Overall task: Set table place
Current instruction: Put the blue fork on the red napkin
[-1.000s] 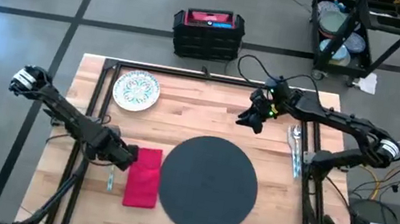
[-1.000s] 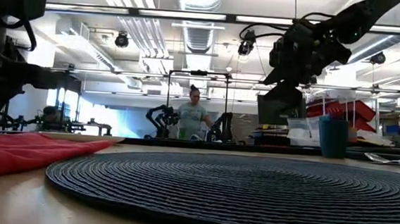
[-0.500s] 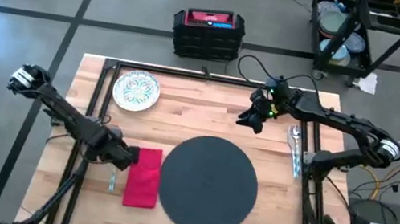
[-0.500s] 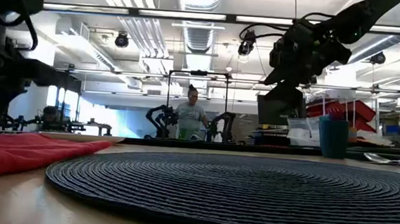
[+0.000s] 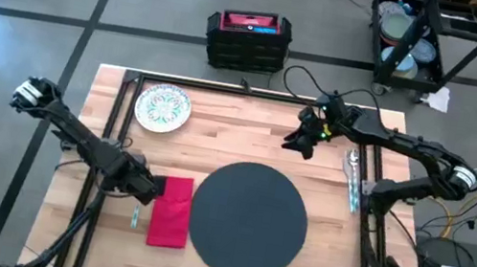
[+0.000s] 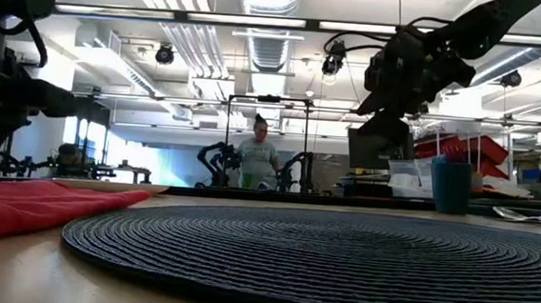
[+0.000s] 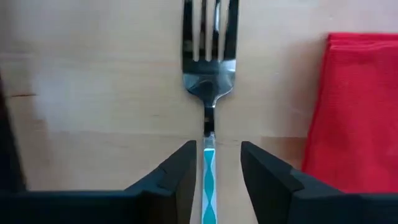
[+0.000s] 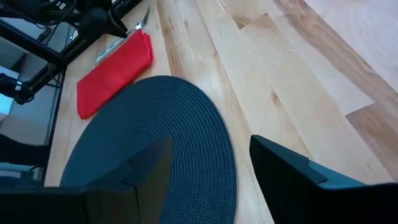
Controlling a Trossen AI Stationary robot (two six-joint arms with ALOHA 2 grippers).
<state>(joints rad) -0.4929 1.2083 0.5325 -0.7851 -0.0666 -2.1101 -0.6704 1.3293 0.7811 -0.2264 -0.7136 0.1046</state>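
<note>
The silver fork (image 7: pixel 210 74) with a teal-patterned handle lies flat on the wooden table (image 5: pixel 237 143), just left of the red napkin (image 5: pixel 171 212). My left gripper (image 7: pixel 214 155) is open, low over the fork, with a finger on either side of the handle and a gap to each. The round dark mat (image 5: pixel 248 220) lies at the table's middle, and the patterned plate (image 5: pixel 162 107) sits at the far left. A knife and spoon (image 5: pixel 351 177) lie by the right rail. The blue cup (image 6: pixel 450 185) stands at the far right. My right gripper (image 5: pixel 300 142) hangs open above the table, beyond the mat.
A black rail frame (image 5: pixel 255 93) edges the table. A black crate (image 5: pixel 247 41) stands on the floor beyond the far edge, with a cart (image 5: pixel 431 30) at the back right. A person (image 6: pixel 259 155) stands in the room behind the table. Bare wood lies between plate and mat.
</note>
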